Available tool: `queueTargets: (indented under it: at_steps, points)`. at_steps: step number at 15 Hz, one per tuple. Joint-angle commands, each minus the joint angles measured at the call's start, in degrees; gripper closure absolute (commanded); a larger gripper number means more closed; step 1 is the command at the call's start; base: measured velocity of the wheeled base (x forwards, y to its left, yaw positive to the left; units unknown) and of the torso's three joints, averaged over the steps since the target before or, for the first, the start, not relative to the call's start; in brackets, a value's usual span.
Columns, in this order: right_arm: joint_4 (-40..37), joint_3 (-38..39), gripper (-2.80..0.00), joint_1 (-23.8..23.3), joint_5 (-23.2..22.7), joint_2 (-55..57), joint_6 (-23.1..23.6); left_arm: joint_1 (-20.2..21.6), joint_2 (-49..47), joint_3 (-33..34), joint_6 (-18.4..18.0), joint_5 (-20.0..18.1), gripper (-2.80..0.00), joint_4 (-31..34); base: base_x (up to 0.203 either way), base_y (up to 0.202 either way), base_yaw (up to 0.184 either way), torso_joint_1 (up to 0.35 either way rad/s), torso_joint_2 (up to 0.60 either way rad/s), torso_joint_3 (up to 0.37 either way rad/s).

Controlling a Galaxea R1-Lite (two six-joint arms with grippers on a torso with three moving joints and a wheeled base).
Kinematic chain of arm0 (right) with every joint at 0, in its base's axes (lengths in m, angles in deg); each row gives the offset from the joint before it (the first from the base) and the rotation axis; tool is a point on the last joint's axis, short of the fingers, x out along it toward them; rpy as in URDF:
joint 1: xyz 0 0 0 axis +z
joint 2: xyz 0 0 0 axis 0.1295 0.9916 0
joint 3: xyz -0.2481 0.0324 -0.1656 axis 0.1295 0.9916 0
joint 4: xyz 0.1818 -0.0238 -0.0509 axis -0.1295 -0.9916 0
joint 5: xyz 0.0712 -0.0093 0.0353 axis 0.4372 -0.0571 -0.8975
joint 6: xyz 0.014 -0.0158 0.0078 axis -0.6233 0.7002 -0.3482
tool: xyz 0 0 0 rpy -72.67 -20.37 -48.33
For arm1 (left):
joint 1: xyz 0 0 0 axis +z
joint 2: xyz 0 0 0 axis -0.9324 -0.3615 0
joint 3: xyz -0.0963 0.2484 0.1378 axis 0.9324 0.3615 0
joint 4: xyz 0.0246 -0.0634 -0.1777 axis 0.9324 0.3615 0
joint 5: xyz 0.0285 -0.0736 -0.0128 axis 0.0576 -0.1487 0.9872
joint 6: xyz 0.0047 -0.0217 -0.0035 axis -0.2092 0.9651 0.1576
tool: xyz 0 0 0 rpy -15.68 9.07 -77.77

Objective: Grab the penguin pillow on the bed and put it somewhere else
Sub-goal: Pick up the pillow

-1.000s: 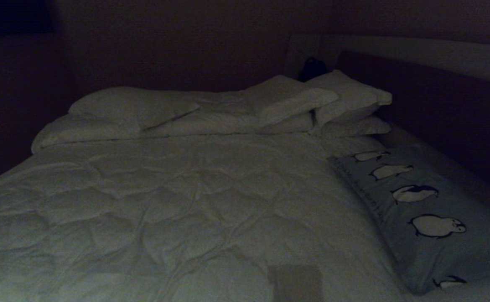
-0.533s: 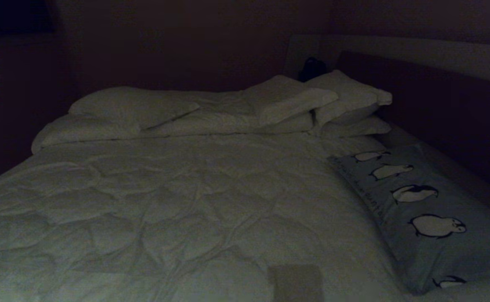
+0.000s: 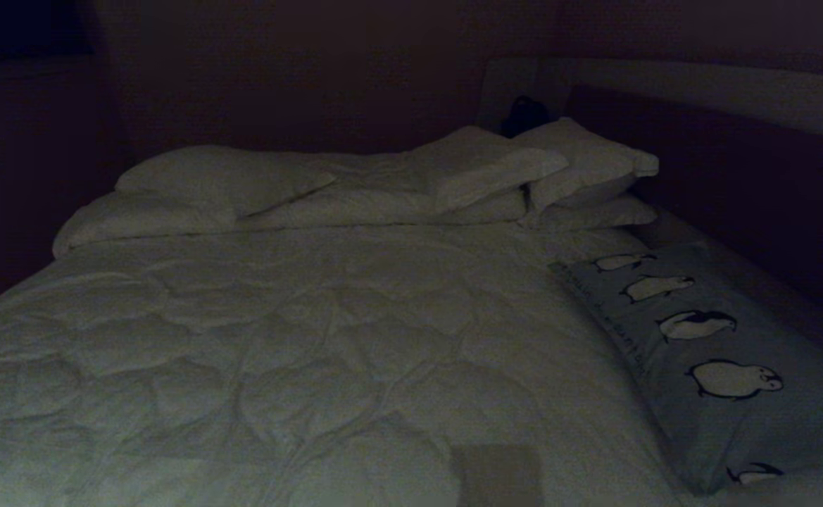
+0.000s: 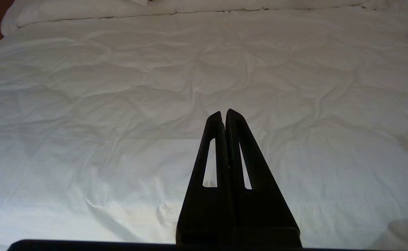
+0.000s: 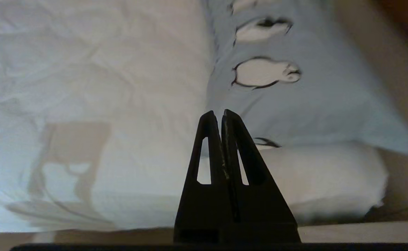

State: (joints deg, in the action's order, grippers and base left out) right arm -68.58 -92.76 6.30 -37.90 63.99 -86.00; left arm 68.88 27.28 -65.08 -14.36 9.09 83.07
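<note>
My right tool is clenched on nothing and hangs clear above the bed's near edge, aimed at the near end of the penguin pillow, which I judge sets up the reach. My left tool, also clenched and empty, idles over the bare duvet. The penguin pillow lies along the right side of the bed, below the stacked white pillows.
</note>
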Motion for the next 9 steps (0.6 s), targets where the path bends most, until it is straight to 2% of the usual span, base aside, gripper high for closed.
queueTargets:
  at_steps: [1,9]
  points:
    - [7.9,-1.9,0.00,0.0,0.0,13.7,-4.2,0.0,0.0,0.0,0.0,0.0,0.00,-0.1,0.000,0.000,0.000,0.000,0.00,0.000]
    - [14.0,-20.5,0.00,-3.2,2.0,46.5,-14.2,0.0,0.0,0.0,0.0,0.0,0.00,0.0,0.000,0.000,0.000,0.000,0.00,0.000]
